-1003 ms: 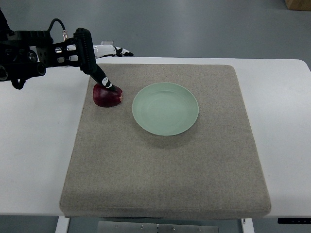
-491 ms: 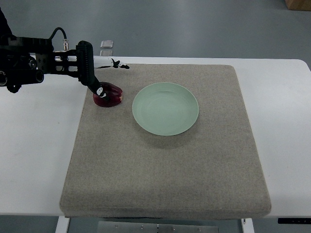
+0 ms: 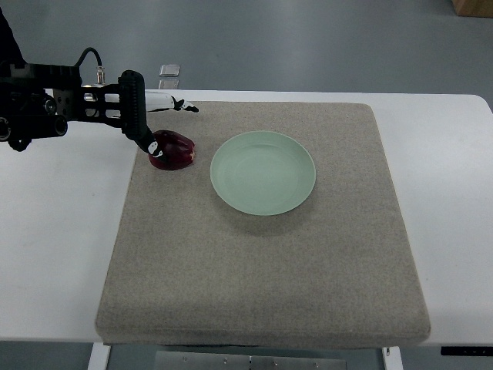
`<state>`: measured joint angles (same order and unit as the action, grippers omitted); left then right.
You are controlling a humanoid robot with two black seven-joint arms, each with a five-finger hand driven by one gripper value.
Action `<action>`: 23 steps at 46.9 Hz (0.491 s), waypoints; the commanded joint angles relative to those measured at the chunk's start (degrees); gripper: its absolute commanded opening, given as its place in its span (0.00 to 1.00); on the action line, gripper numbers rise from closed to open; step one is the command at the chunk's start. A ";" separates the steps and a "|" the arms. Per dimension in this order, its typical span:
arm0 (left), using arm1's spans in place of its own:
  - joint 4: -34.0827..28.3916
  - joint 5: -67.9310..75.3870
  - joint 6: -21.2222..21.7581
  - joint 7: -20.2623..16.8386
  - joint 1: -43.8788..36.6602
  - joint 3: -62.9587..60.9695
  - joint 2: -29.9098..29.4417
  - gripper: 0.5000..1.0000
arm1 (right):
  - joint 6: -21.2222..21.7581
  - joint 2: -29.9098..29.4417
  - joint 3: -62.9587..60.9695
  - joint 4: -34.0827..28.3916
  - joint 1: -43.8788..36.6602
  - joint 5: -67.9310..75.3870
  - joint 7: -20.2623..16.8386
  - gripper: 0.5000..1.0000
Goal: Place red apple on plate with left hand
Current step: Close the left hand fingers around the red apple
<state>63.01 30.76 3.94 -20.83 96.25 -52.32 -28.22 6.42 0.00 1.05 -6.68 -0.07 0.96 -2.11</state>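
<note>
The dark red glossy apple (image 3: pixel 172 150) is sitting on the grey-beige fabric mat (image 3: pixel 262 254), right under the left hand (image 3: pixel 142 123), whose black fingers (image 3: pixel 151 144) are wide open, one in front of its left side; they are not gripping it. The round pale green plate (image 3: pixel 263 173) is lying just beyond the apple, away from the hand.

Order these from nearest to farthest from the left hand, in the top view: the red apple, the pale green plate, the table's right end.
1. Red apple, beside the left hand.
2. Pale green round plate, on the mat's middle.
3. White table's right end, far right.
</note>
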 commanded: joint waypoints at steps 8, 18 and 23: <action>0.00 0.09 -0.16 0.00 -0.27 -0.85 0.18 0.97 | 0.00 0.00 0.00 0.00 -0.02 0.01 0.00 0.86; 0.09 0.09 -0.07 0.00 -0.53 -2.35 0.62 0.95 | 0.00 0.00 0.00 0.00 -0.02 0.01 0.00 0.86; 0.00 0.09 0.02 0.09 -1.15 -2.35 0.71 0.91 | 0.00 0.00 0.00 0.00 -0.02 0.01 0.00 0.86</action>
<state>63.09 30.86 3.80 -20.83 95.33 -54.68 -27.54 6.42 0.00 1.05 -6.68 -0.09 0.96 -2.11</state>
